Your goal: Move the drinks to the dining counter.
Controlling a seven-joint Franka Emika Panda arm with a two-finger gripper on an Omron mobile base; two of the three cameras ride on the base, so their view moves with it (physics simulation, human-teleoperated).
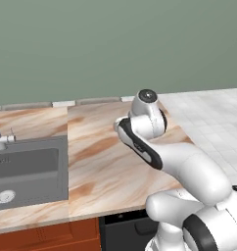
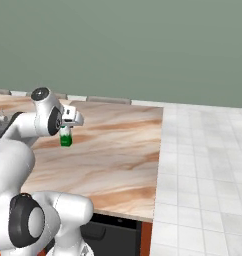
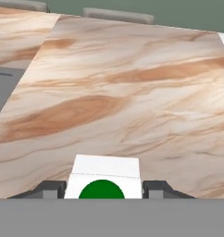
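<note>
Gripper [image 3: 104,187] is clamped on the carton [image 3: 104,178], one finger [image 3: 49,189] on each flat side near the top, holding it just above the dining counter [image 3: 132,92]; the right base view shows its green base [image 2: 66,140] hanging clear of the slab. Likely light, thin-walled and smooth: crushes if squeezed, may slip or swing. Sink [image 1: 27,171] sits well off to the left.

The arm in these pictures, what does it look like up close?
The arm is built of smooth, rounded glossy white segments with dark bands at the joints and a round dark-centred cap on top. The gripper is a small white block ending in two little dark grey fingers.
</note>
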